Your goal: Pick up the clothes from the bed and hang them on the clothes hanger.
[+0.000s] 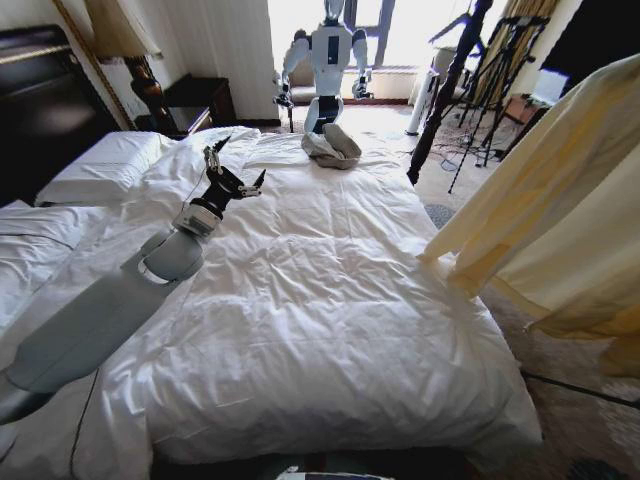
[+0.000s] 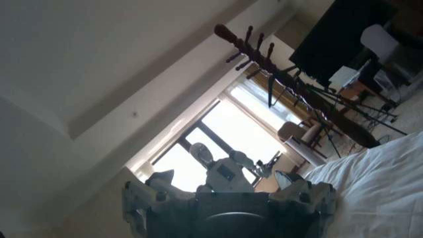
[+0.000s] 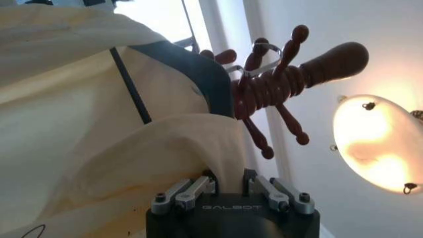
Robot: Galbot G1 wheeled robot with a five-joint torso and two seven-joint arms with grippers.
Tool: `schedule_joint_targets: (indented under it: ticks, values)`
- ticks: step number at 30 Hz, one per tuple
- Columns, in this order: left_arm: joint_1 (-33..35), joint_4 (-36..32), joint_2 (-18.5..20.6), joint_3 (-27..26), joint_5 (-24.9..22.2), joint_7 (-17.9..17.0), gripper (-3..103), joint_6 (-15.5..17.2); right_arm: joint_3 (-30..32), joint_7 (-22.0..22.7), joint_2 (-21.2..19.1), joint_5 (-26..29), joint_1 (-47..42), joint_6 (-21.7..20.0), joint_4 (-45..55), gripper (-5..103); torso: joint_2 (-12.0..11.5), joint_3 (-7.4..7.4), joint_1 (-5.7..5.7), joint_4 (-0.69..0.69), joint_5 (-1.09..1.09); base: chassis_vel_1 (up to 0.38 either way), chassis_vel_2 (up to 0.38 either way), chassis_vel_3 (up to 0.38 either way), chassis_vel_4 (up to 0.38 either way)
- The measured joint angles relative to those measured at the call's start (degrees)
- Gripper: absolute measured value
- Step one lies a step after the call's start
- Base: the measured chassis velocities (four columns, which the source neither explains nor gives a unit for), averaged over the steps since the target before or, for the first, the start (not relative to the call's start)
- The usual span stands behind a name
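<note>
One gripper (image 3: pixel 228 186), the right one, pinches the clothes (image 3: pixel 79 124) tight and holds them up by the black clothes hanger (image 3: pixel 132 87) to hang them. The left gripper (image 1: pixel 232 172) waits above the bed (image 1: pixel 330 300), fingers apart.

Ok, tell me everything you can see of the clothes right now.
The clothes are a pale cream-yellow top of thin, soft fabric, off the bed and hanging at the robot's right, a sleeve drooping toward the bed's corner. In the right wrist view the fabric drapes over the black clothes hanger beside a turned wooden coat stand. A fold runs down between the fingers of the right gripper, which is shut on it. A thin dark line shows near the hem.
</note>
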Motion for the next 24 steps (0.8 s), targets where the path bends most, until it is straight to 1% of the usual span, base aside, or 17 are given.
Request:
schedule_joint_targets:
  ticks: [1, 4, 5, 8, 9, 12, 24]
  values:
    - [0.0, 0.0, 0.0, 0.0, 0.0, 0.0, 100, 0.0, 0.0, 0.0, 0.0, 0.0, 0.0, 0.0, 0.0, 17, 0.0, 0.0, 0.0, 0.0, 0.0, 0.0, 0.0, 0.0, 0.0]
    - [0.3, -0.1, 0.0, -0.1, 0.0, 0.0, 100, 0.0, 2.1, 0.4, 2.4, -0.1, -2.7, -0.5, -1.9, 17, 0.0, 0.0, 0.0, 0.0, -0.01, 0.0, 0.0, 0.0, 0.0]
    - [0.3, -0.1, 0.0, -0.1, 0.0, 0.0, 100, 0.0, 2.1, 0.4, 2.4, -0.1, -2.7, -0.5, -1.9, 17, 0.0, 0.0, 0.0, 0.0, -0.01, 0.0, 0.0, 0.0, 0.0]
    - [0.5, -0.1, 0.1, -0.3, 0.0, 0.0, 100, 0.0, 3.7, 0.3, 5.0, -0.7, -4.1, -1.1, -4.0, 17, 0.0, 0.0, 0.0, 0.0, -0.01, 0.0, 0.0, 0.0, 0.0]
    - [0.5, -0.1, 0.1, -0.3, 0.0, 0.0, 100, 0.0, 3.7, 0.3, 5.0, -0.7, -4.1, -1.1, -4.0, 17, 0.0, 0.0, 0.0, 0.0, -0.01, 0.0, 0.0, 0.0, 0.0]
    - [1.0, -0.2, 0.0, -0.3, 0.1, -0.1, 100, 0.0, 3.4, 0.2, 7.1, -1.4, -4.7, -1.8, -5.0, 17, 0.0, 0.0, 0.0, 0.01, 0.0, 0.0, 0.0, 0.0, 0.0]
    - [1.4, 0.3, -0.4, -0.5, 0.3, -0.3, 100, -0.5, 0.3, 0.1, 7.9, -2.9, -4.6, -1.6, -5.3, 17, 0.0, 0.0, 0.0, -0.01, -0.01, 0.0, 0.0, 0.0, 0.0]
